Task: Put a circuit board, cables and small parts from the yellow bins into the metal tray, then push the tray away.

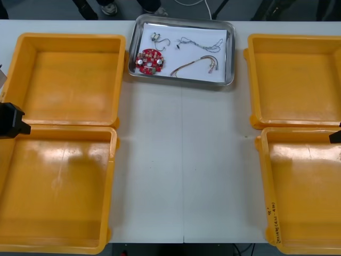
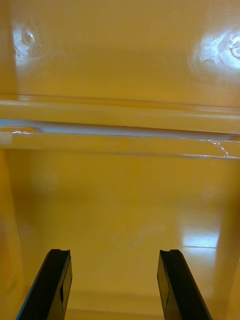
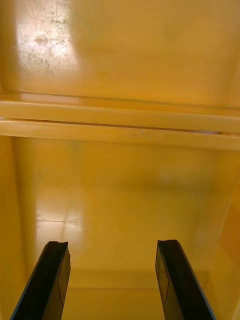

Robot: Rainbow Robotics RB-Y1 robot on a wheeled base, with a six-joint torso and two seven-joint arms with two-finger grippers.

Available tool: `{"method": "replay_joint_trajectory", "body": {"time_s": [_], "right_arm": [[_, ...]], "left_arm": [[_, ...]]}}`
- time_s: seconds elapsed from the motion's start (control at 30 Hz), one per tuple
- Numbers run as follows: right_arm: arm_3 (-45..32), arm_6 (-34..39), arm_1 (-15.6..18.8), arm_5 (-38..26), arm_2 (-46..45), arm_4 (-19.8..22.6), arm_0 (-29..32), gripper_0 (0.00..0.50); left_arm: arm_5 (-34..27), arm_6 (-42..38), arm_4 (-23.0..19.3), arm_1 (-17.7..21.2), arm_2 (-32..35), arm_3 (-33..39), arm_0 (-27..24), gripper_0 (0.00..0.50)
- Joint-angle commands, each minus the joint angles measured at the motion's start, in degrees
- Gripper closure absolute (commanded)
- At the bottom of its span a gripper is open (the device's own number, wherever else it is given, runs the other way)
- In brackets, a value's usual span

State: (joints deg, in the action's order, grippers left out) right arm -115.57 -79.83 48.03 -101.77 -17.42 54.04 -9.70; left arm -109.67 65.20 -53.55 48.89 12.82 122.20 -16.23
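Note:
The metal tray [image 1: 230, 53] sits at the far middle of the table, white inside. In it lie a round red circuit board [image 1: 149, 60], a red and yellow cable [image 1: 195, 64], a blue and white cable [image 1: 205, 42] and small metal parts [image 1: 156, 37]. My left arm [image 1: 10, 120] shows at the left edge over the left yellow bins [image 1: 66, 82]. Its left gripper [image 3: 112, 280] is open above a bare bin floor. My right gripper [image 2: 117, 285] is open too, over a bare orange bin floor [image 2: 120, 210]. A bit of the right arm [image 1: 335, 137] shows at the right edge.
Two yellow bins stand at each side, left near bin [image 1: 53, 186], right far bin [image 1: 295, 80], right near bin [image 1: 306, 186]; their floors look bare. The white table [image 1: 184, 160] lies open between them. Shoes show beyond the far edge.

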Motion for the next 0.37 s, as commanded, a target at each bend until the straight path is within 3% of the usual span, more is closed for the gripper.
{"method": "replay_joint_trajectory", "body": {"time_s": [0.03, 0.37], "right_arm": [[-0.09, -0.41, 2.24, -0.36, -1.13, 0.54, 0.64, 0.0], [-0.09, -0.41, 2.24, -0.36, -1.13, 0.54, 0.64, 0.0]], "left_arm": [[-0.33, 4.06, 0.46, -0.55, -0.34, 1.55, 0.76, 0.0], [-0.33, 4.06, 0.46, -0.55, -0.34, 1.55, 0.76, 0.0]]}}
